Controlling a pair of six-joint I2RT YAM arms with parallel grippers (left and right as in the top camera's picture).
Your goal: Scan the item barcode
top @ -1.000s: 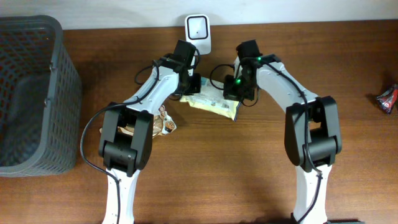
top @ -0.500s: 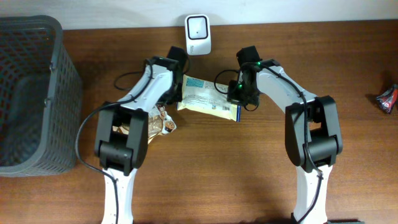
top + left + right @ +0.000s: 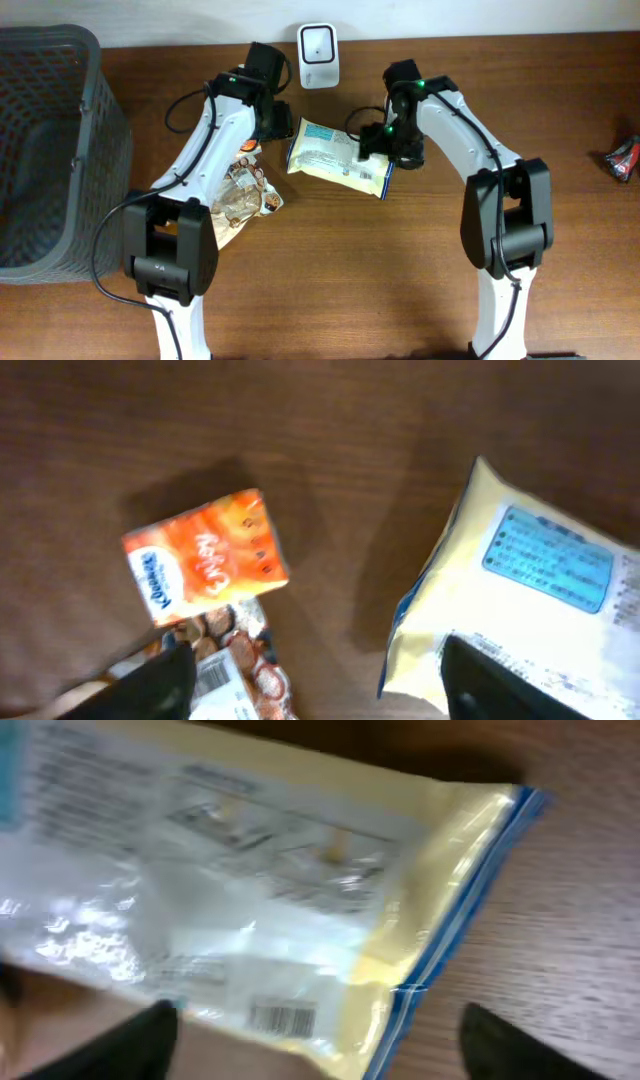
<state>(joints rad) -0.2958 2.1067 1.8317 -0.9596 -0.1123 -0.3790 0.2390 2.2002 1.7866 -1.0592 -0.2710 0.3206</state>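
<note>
At the far left of the overhead view you have a solid grey plastic bin standing on the brown wooden tabletop (image 3: 400,280). Moving right, your left hand (image 3: 278,122) hangs in the upper middle of the frame. In the left wrist view its two dark fingers (image 3: 160,685) sit in the bottom corners, wide apart and gripping nothing. Just below that hand lies a loose cluster of snack packets (image 3: 245,190). The left wrist view also picks out a small orange packet (image 3: 205,555) lying flat at the centre left, just above them. At the top centre, against the far edge of the tabletop, stands the white scanner (image 3: 317,43). Just below it and a little to the right, the pale yellow pouch (image 3: 340,160) lies flat and slightly tilted on the wood between your two hands. It has a blue printed label near its upper end and a blue strip along its right edge. Your right hand (image 3: 380,150) is over that right edge. In the right wrist view its fingers (image 3: 130,1045) are spread to the two lower corners, not clamped on the pouch. A barcode (image 3: 283,1017) shows on the face of the pouch near the bottom of that view. At the far right edge of the overhead frame lies a small red and black item (image 3: 622,158), well apart from everything else.
</note>
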